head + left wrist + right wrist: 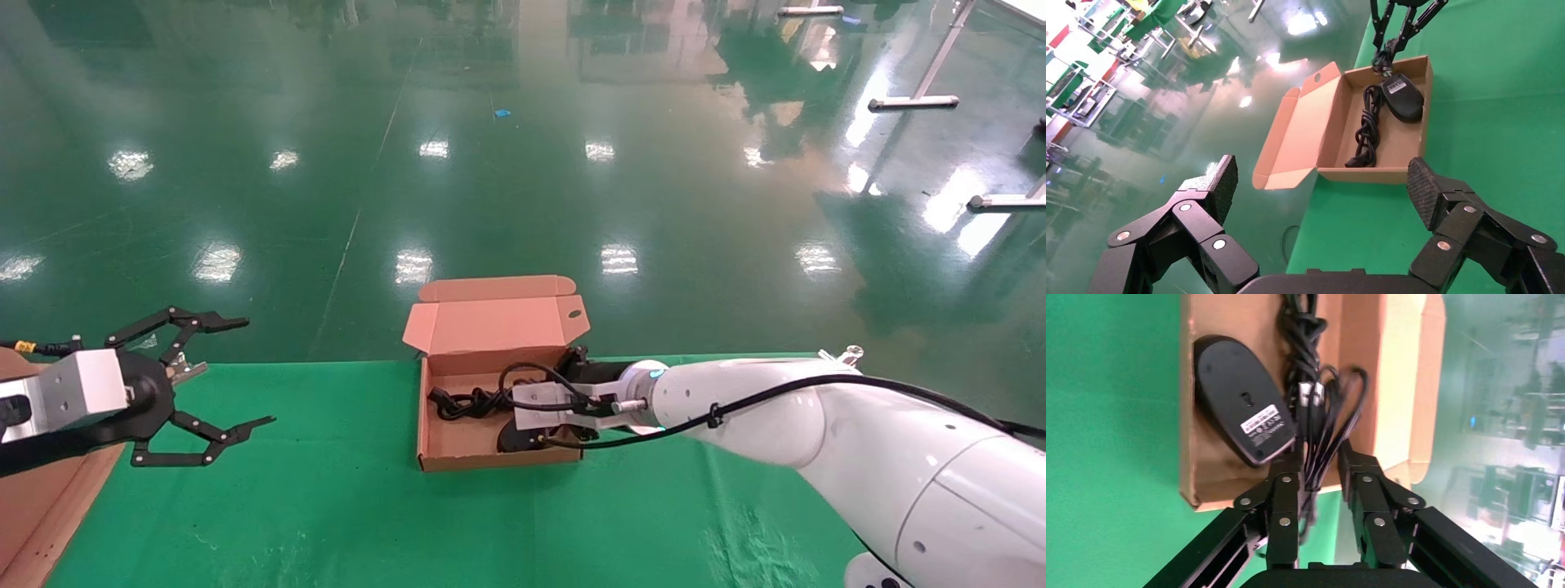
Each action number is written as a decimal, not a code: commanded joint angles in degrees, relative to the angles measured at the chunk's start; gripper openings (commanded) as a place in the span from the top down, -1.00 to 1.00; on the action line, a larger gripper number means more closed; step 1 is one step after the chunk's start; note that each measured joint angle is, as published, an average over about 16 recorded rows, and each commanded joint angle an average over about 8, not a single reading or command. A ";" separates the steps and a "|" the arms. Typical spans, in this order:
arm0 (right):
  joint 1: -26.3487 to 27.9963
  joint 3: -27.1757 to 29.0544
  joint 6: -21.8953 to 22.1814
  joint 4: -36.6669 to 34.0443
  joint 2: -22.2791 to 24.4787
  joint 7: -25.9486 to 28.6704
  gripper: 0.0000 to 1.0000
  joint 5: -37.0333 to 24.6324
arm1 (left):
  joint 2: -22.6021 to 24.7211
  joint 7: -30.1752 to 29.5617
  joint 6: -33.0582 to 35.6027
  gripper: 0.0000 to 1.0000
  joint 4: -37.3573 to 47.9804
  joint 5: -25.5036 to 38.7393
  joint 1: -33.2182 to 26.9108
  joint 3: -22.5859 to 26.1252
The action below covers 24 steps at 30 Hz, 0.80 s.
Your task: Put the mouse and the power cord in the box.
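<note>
A: We locate the shallow brown cardboard mailer box [458, 445] on the green-covered counter [327, 506], its hinged lid standing open. Inside we see the small black oval mouse [1242, 404], underside up, lying next to the thick black power cord [1367, 131], which is coiled in a bundle.

B: Label check: we see a white sticker on the mouse underside, but its print is too small to read. No brand is legible.

A: Claw status: the right claw [1320, 481] is at the box's edge, fingers nearly together around thin black cable strands. Whether they actually pinch the strands, we cannot tell.

B: In the head view the right wrist hides part of the mouse. The left claw [237, 376] hovers spread wide and empty over the counter's left end, well apart from the box.
</note>
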 commanded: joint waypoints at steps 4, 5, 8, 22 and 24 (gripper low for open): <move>0.22 0.28 -0.26 0.42 0.00 -0.32 -1.00 0.02 | -0.01 -0.01 0.00 -1.00 -0.05 0.01 0.00 0.00; 0.25 0.31 -0.30 0.48 0.00 -0.36 -1.00 0.02 | -0.01 -0.01 0.00 -1.00 -0.05 0.01 0.00 0.00; 0.35 0.40 -0.39 0.63 0.01 -0.47 -1.00 0.03 | -0.01 -0.02 0.00 -1.00 -0.06 0.01 0.00 0.00; 0.49 0.75 -0.72 2.34 1.14 -0.53 -1.00 0.26 | -0.23 -1.98 -0.12 -1.00 -2.11 -0.15 0.87 -0.86; 0.16 1.40 -1.22 2.65 1.58 -0.20 -1.00 0.70 | -0.42 -3.66 -0.18 -1.00 -3.86 -0.29 1.61 -1.61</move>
